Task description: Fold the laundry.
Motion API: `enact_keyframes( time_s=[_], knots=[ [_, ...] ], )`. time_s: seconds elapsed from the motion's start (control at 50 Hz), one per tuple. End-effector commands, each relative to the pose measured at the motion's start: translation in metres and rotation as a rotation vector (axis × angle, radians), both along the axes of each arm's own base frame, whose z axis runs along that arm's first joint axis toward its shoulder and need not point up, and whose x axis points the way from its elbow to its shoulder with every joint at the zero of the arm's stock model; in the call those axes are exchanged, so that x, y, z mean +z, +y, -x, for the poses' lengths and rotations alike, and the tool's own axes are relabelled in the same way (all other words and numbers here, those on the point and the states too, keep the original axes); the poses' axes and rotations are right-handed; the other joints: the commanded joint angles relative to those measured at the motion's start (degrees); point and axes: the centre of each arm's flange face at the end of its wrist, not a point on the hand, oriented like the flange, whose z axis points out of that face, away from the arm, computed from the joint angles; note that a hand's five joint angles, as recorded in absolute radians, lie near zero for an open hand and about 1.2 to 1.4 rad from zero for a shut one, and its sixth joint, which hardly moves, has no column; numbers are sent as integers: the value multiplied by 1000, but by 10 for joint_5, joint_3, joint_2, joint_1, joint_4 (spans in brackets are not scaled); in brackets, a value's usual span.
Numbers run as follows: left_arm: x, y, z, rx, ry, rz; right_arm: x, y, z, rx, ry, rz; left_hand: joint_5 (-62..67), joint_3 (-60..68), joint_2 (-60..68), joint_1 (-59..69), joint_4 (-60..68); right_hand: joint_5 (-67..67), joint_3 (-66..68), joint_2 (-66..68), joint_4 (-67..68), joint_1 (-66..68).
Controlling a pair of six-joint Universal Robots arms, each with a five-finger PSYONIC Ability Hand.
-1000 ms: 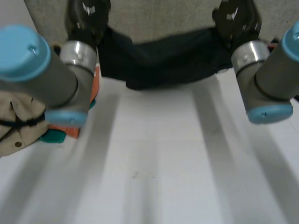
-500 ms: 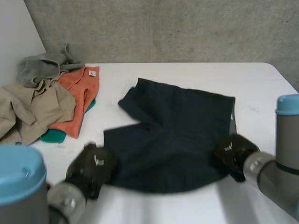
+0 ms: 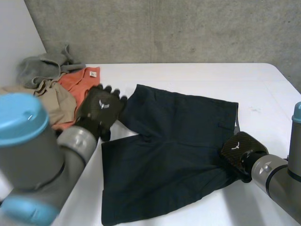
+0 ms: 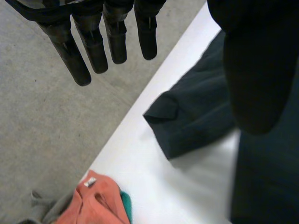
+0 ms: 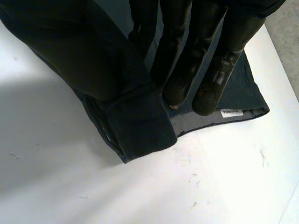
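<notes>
At the counter's (image 3: 188, 75) middle the dark shorts (image 3: 174, 150) lie spread, my right hand (image 3: 241, 151) pinching their right edge between thumb and fingers (image 5: 177, 70), my left hand (image 3: 99, 113) hovering beside their left edge, held straight and apart.

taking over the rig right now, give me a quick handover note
Left hand: open, fingers straight, holding nothing, above the table by a far corner of the dark shorts.
Right hand: pinching the shorts' edge between thumb and fingers, on the robot's right side.
Done: shorts spread out on the table; no fold made.
Left: fold the shorts, then the orange garment, beige garment and grey garment piled at the far left.
</notes>
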Motion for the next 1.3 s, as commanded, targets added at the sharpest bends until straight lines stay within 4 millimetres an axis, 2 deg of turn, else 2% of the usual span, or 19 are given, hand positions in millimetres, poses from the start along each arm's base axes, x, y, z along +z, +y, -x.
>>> enact_keyframes(
  time_s=[0.02, 0.12, 0.16, 0.22, 0.3, 0.34, 0.36, 0.46, 0.56, 0.64, 0.74, 0.82, 0.84, 0.88, 0.92, 0.96, 1.12, 1.3],
  knots=[
    [-47, -71, 19, -94, -1, -51, -5, -3, -1, -15, -24, 1, 115, 118, 116, 114, 117, 126, 106, 124, 121, 230],
    [-73, -102, 25, -112, 1, -65, -9, -6, -2, -17, -30, 3, 147, 150, 148, 147, 149, 126, 106, 124, 121, 230],
    [-81, -109, 27, -110, -2, -72, -12, -7, -2, -20, -28, 1, 152, 155, 153, 152, 154, 126, 106, 124, 121, 230],
    [-94, -116, 30, -112, -6, -83, -13, -7, -2, -20, -28, 2, 228, 231, 228, 227, 229, 126, 106, 124, 121, 230],
    [-99, -120, 31, -110, -6, -84, -14, -9, -2, -23, -30, 8, 409, 412, 410, 409, 411, 126, 106, 124, 121, 230],
    [-99, -120, 31, -107, -6, -86, -14, -10, -1, -26, -31, 11, 586, 589, 586, 585, 587, 126, 106, 124, 121, 230],
    [-99, -120, 30, -105, -6, -85, -14, -11, -1, -29, -32, 13, 608, 611, 608, 607, 609, 126, 106, 124, 121, 230],
    [-95, -119, 26, -59, -14, -80, -12, -16, 1, -42, -35, 25, 608, 611, 609, 607, 609, 126, 106, 124, 121, 230],
    [-86, -120, 12, 105, -47, -65, -10, -17, 0, -41, -42, 40, 608, 611, 609, 607, 609, 126, 106, 124, 121, 230],
    [-88, -115, 5, 171, -79, -81, -10, -19, -2, -54, -70, 46, 608, 611, 609, 607, 609, 126, 106, 124, 121, 230],
    [-92, -112, 4, 190, -109, -81, -9, -20, -4, -75, -114, 35, 608, 611, 609, 607, 609, 126, 106, 124, 121, 230],
    [-93, -108, 9, 166, -99, -85, -17, -21, -4, -89, -121, 2, 608, 611, 609, 607, 609, 126, 106, 124, 121, 230],
    [-92, -105, 13, 152, -97, -77, -18, -20, -4, -88, -119, -3, 557, 560, 557, 556, 558, 126, 106, 124, 121, 230],
    [-89, -104, 16, 144, -91, -67, -18, -21, -4, -89, -119, -3, 337, 340, 337, 336, 338, 126, 106, 124, 121, 230],
    [-86, -106, 17, 142, -76, -52, -19, -20, -3, -91, -117, -5, 204, 207, 204, 203, 205, 126, 106, 124, 121, 230],
    [-85, -106, 19, 141, -66, -36, -19, -20, -3, -92, -116, -7, 156, 159, 156, 155, 157, 126, 106, 124, 121, 230],
    [-84, -107, 24, 102, -45, -2, -20, -18, -3, -90, -116, -10, 94, 97, 94, 93, 95, 126, 106, 124, 121, 230],
    [-106, -102, 36, -48, -40, -48, -22, -20, -4, -89, -118, -7, 99, 102, 99, 98, 100, 126, 106, 124, 121, 230]
  ],
)
